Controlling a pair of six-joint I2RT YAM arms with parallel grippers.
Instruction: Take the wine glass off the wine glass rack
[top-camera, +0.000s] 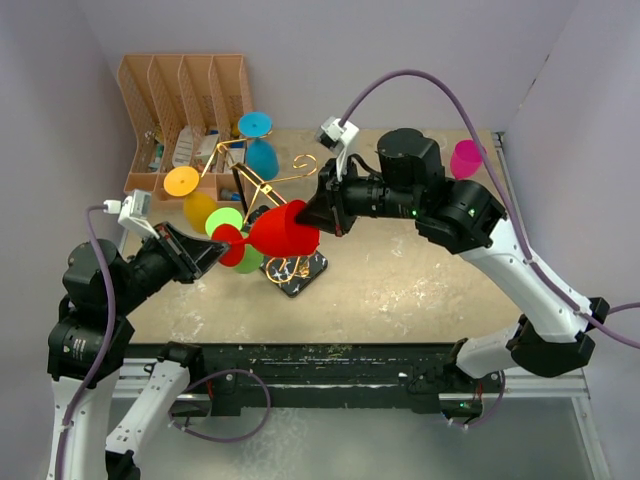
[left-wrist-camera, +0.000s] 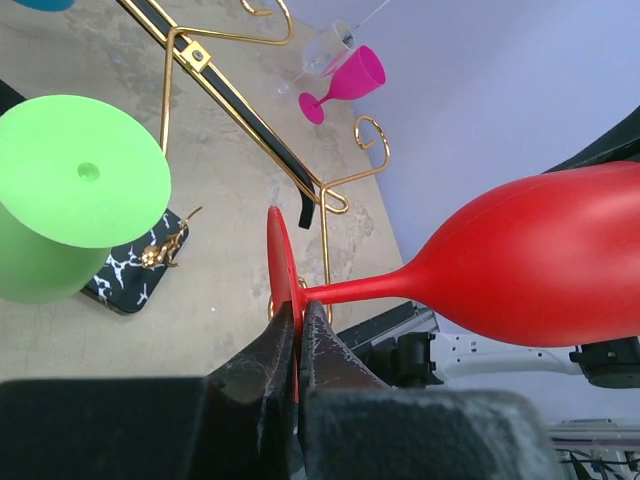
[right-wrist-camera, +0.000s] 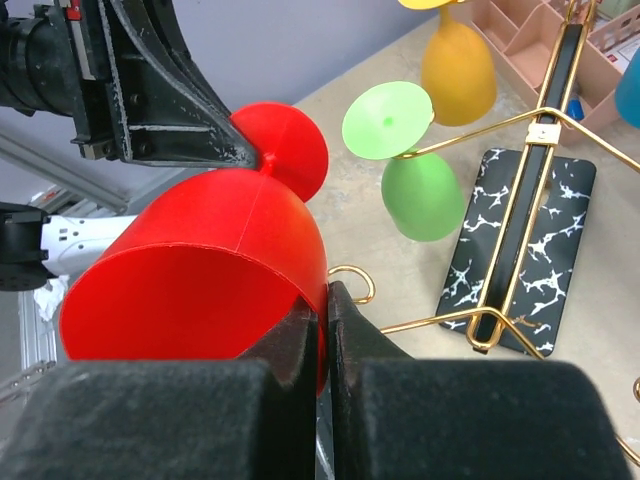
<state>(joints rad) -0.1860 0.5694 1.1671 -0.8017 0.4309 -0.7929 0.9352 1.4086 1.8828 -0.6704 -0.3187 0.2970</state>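
Note:
The red wine glass (top-camera: 285, 230) lies sideways in the air, just in front of the wine glass rack (top-camera: 262, 185). The rack is gold wire on a black marble-look base (top-camera: 297, 272). My left gripper (top-camera: 222, 243) is shut on the glass's foot disc, which is pinched edge-on between the fingers (left-wrist-camera: 295, 305). From the other side, my right gripper (top-camera: 318, 222) is shut on the bowl's rim, one finger inside and one outside (right-wrist-camera: 325, 290). The red stem (left-wrist-camera: 360, 290) crosses in front of a gold scroll arm (left-wrist-camera: 335, 200). Whether they touch I cannot tell.
Green (top-camera: 228, 222), yellow (top-camera: 195, 195) and blue (top-camera: 260, 150) glasses hang on the rack. A pink glass (top-camera: 465, 158) stands at the back right near the wall. An orange-brown slotted organiser (top-camera: 185, 100) sits in the back left corner.

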